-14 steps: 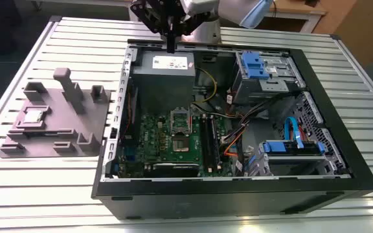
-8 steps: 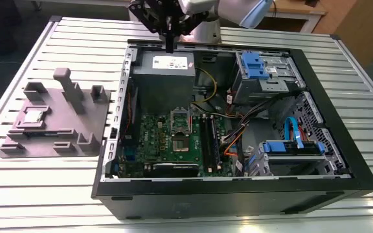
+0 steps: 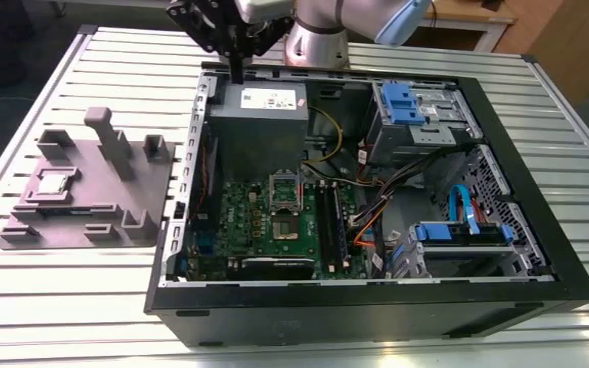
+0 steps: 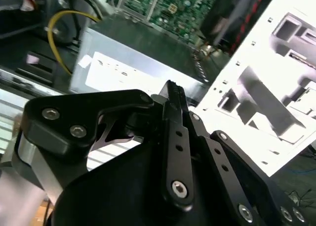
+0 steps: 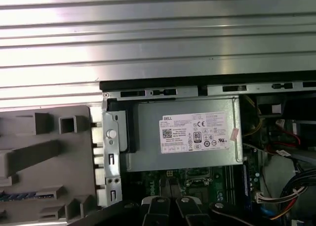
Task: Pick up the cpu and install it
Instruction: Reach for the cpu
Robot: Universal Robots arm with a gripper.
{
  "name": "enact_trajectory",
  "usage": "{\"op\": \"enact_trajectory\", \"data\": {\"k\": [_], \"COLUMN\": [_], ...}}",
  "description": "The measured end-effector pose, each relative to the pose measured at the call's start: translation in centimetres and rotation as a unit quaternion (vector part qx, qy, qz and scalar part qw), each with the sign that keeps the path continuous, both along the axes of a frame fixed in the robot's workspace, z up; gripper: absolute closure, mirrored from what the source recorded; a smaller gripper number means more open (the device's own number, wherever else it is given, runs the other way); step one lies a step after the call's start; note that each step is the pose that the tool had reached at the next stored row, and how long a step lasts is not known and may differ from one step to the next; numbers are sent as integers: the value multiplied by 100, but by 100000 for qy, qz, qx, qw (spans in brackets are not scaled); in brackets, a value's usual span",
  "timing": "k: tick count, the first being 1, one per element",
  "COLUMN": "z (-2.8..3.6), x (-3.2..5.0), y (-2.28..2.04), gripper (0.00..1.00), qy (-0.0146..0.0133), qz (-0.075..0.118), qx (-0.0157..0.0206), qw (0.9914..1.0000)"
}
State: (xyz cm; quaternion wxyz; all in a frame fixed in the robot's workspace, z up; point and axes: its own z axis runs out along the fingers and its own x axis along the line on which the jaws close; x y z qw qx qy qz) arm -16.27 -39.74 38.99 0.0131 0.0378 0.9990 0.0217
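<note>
Overhead, the gripper (image 3: 236, 75) hangs at the far rim of the open computer case (image 3: 540, 295), just above the grey power supply (image 3: 258, 115). Its jaws look pressed together with nothing between them. The cpu (image 3: 51, 182) lies flat in a recess of the grey holder tray (image 3: 100, 207), well apart from the gripper, on the exterior view's left. Tray and case sit side by side on a bench (image 3: 70, 307) of long ribbed aluminium slats, bright and reflective in the first wrist view (image 5: 158, 38). The case lies on its side with the green motherboard (image 3: 258, 230) exposed. The square socket (image 3: 286, 208) sits near the board's middle, and the blue drive cages (image 3: 407, 100) lie toward the exterior view's right. In the first wrist view the labelled power supply (image 5: 182, 137) sits just inside the case wall, with the tray (image 5: 39, 161) beside it. Beyond the bench, wooden furniture (image 3: 570, 38) stands at the exterior view's right. The silver arm (image 3: 320, 31) rises at the far edge.
</note>
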Motion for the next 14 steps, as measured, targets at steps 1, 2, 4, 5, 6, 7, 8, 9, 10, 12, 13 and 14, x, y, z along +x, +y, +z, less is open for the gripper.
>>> {"op": "enact_trajectory", "data": {"k": [1,2,4,5,6,7,8,9,10,12,13,14], "z": [-6,-11,-19,-21,-23,-25,-26,-27,-29,-31,-32,-33], "x": [-46,-90,-180,-225,-270,-309,-350,-389,-433,-522,-568,-613], "y": [4,7,12,15,18,21,24,26,27,29,30,31], "gripper": [89,89,89,89,89,89,89,89,89,89,89,89], "qy": [-1,-2,2,5,5,-2,1,0,0,0,0,-1], "qz": [-13,-11,-2,-15,-11,-3,-5,-13,-11,-1,-11,-15], "qx": [1,1,-2,-3,3,20,32,36,40,40,40,44], "qw": [100000,100000,100000,100000,100000,100000,100000,100000,100000,100000,100000,100000]}}
